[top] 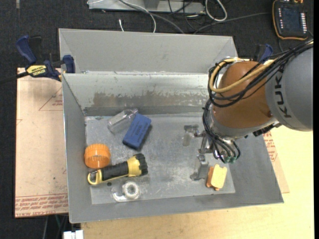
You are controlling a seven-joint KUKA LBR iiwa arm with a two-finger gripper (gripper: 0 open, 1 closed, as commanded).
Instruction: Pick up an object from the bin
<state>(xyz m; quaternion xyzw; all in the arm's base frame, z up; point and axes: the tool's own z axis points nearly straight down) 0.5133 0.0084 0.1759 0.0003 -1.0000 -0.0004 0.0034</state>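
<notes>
My gripper (195, 153) hangs over the right half of the bin floor, open, with one fingertip toward the back and the other toward the front. Only bare floor lies between the fingers. A small orange and yellow block (218, 177) lies just right of the front fingertip, close beside it and outside the gap. A blue rectangular block (137, 131) lies well off to the left, leaning against a clear plastic piece (121, 120).
At the bin's left lie an orange roll (96, 156), a yellow and black flashlight (120, 170) and a clear ring-shaped piece (127, 190) near the front wall. The arm's orange cover and cables hang over the bin's right side.
</notes>
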